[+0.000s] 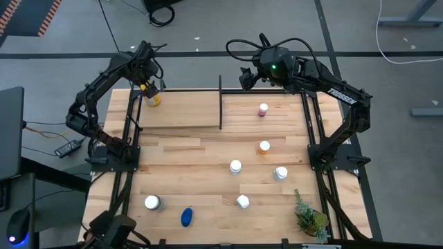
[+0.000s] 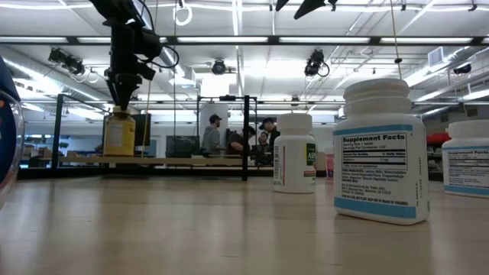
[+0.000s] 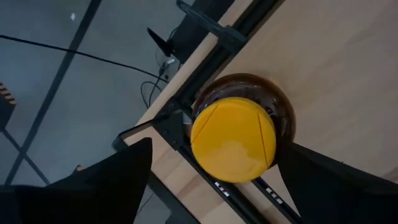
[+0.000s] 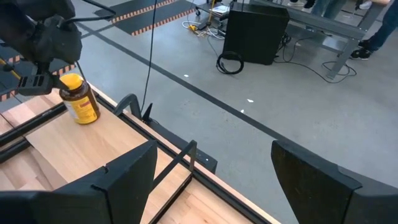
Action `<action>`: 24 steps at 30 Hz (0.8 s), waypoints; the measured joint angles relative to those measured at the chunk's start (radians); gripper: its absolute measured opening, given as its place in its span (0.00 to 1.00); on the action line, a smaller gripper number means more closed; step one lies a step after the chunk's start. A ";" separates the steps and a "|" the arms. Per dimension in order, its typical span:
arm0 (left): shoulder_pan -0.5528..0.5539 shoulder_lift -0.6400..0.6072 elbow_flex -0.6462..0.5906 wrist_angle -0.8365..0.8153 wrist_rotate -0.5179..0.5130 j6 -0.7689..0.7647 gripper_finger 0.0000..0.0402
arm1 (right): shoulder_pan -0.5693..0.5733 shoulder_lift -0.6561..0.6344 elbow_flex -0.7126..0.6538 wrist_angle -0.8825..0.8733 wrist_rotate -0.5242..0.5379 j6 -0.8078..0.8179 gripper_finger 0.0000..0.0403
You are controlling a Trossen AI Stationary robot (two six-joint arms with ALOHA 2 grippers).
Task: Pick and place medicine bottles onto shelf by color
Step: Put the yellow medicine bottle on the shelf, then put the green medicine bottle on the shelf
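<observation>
The amber bottle [image 1: 153, 99] with its yellow cap [image 3: 233, 139] stands in the shelf's [image 1: 181, 108] left bay, at the far left corner against the black rail. My left gripper [image 1: 147, 86] hangs right above it, fingers spread to either side of the cap, not pinching it. A white-capped pink bottle [image 1: 263, 109] sits in the right bay, past the divider [image 1: 220, 102]. My right gripper [image 1: 247, 77] waits open beyond the shelf's back rail. The nearest white bottle [image 2: 381, 151] reads "Supplement Facts"; the finer print is illegible.

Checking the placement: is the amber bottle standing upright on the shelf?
Upright. The amber bottle stands on the shelf with its yellow cap on top, the left gripper just above it.
</observation>
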 joint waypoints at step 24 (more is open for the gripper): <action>-0.318 -0.026 0.306 -0.164 0.294 -0.213 0.78 | 0.000 0.000 0.000 0.000 -0.024 0.000 0.80</action>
